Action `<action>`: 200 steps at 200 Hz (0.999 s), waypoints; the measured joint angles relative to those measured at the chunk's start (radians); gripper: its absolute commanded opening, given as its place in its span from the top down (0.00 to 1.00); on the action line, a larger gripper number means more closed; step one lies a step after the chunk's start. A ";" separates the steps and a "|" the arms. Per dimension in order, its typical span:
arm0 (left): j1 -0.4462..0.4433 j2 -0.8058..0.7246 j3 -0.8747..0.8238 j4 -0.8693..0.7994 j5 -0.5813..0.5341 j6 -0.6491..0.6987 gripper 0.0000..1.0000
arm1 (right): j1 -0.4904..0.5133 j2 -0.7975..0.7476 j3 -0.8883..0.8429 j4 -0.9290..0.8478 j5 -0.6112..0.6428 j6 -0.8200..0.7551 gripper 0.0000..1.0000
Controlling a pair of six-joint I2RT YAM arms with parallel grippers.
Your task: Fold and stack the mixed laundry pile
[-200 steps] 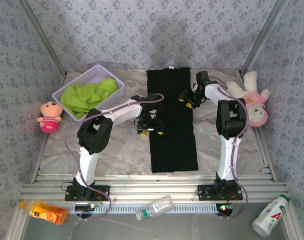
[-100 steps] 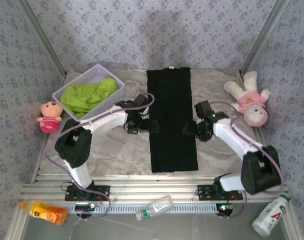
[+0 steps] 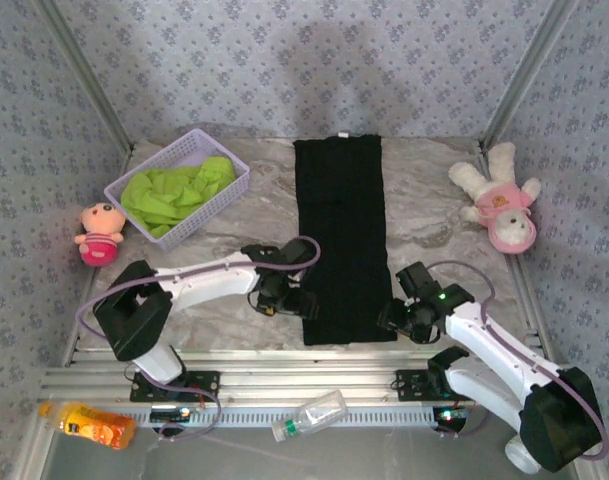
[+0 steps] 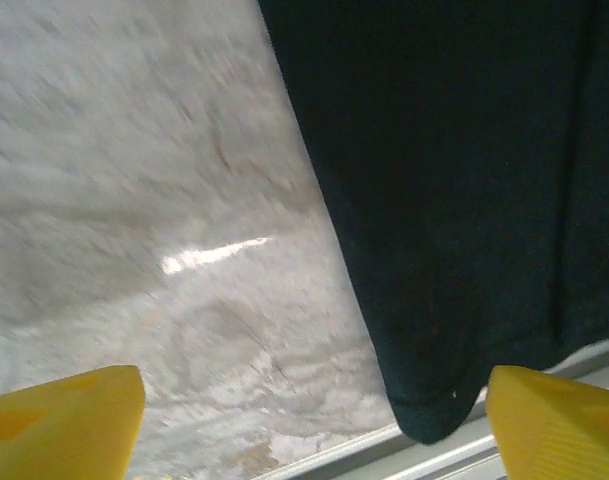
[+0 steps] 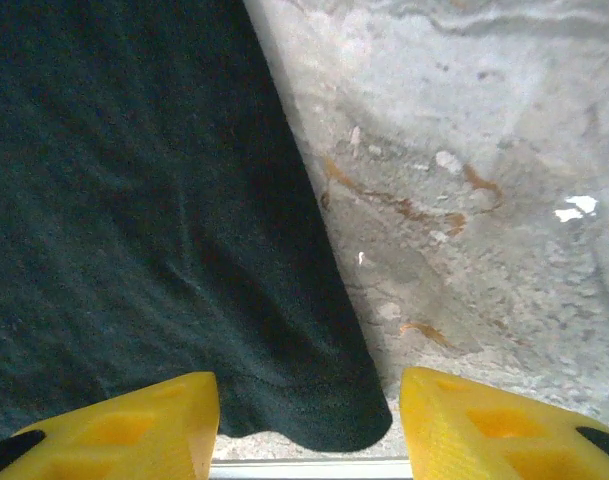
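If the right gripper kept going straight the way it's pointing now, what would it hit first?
The right gripper would likely meet the near right corner of the black T-shirt, lying between its open fingers on the table; how far off is unclear.

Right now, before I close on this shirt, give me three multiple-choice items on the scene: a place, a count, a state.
1. Where is the lime-green T-shirt?
A. in the lavender basket
B. hanging from the wall
C. draped over the left arm

2. How many pink plush toys are there?
A. one
B. two
C. three

3. How are the right fingers?
A. shut on the basket
B. shut, raised
C. open astride the black T-shirt's near right corner

1 A, green cloth lies in the basket; 2 B, one each side; 3 C, yellow tips apart, corner flat between.
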 measured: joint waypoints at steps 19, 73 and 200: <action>-0.063 -0.025 -0.056 0.050 -0.004 -0.061 0.28 | 0.004 0.019 -0.026 0.033 -0.007 0.020 0.53; -0.114 -0.051 -0.141 0.195 -0.008 -0.183 0.37 | 0.004 0.079 -0.030 0.030 0.024 0.037 0.80; -0.129 0.069 -0.064 0.251 0.006 -0.204 0.80 | 0.040 0.075 -0.024 0.125 -0.017 0.069 0.98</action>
